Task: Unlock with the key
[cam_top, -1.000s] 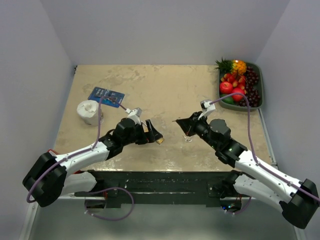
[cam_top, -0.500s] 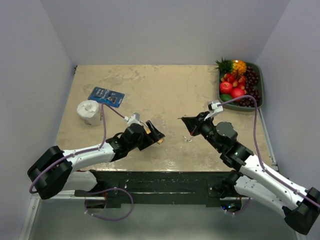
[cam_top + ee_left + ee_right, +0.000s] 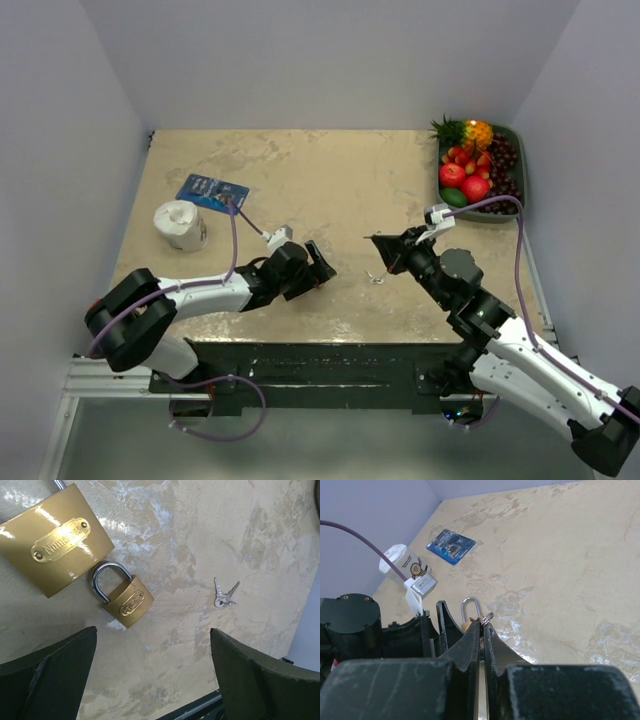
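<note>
A small brass padlock (image 3: 125, 597) lies flat on the table with its steel shackle closed. A much larger brass padlock (image 3: 50, 545) lies just beyond it. My left gripper (image 3: 153, 630) hovers low over them, wide open and holding nothing. The keys (image 3: 222, 595), two on a ring, lie on the table to the right of the small padlock. In the top view the keys (image 3: 375, 277) sit just below my right gripper (image 3: 372, 241), and the left gripper (image 3: 324, 265) hides both padlocks. The right gripper (image 3: 482, 621) is shut. A key is held in its tips, and the padlock shackle (image 3: 470, 610) shows just past them.
A green tray of fruit (image 3: 515, 165) stands at the back right. A white paper roll (image 3: 180, 225) and a blue blister pack (image 3: 212, 192) are at the left. The table's near edge (image 3: 200, 705) runs close under the left gripper.
The left arm has swung lower and further right, and its gripper now covers the brass padlock that showed at its tip. The right gripper drew back to the right. The keys stayed put.
</note>
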You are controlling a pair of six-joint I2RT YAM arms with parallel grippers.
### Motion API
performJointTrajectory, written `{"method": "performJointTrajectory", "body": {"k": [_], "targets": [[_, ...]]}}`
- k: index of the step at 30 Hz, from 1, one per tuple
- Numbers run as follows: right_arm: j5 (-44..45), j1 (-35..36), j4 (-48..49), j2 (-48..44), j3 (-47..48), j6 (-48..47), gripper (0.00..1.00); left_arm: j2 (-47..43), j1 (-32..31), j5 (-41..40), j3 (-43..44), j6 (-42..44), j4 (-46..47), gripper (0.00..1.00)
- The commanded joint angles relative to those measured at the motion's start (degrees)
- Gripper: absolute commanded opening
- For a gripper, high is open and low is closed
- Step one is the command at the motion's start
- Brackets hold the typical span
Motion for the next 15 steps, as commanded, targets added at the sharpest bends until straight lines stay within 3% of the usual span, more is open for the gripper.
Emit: {"method": "performJointTrajectory", "body": {"k": [1, 8, 15], "targets": [[2.62, -0.27, 0.12, -1.74, 0.73, -1.36, 0.00, 1.56, -0.21, -2.90, 3.70, 1.54, -0.13, 0.99], [2.53, -0.27, -0.58, -1.48, 0.99, -1.80, 0.00, 7.89, 0.23, 0.61, 7.64, 4.79, 1.46, 0.99], [2.97, -0.18, -1.37, -2.18, 1.26, -1.89, 0.00, 11.06, 1.28, -0.79, 11.95, 11.02, 0.23, 0.99]]}}
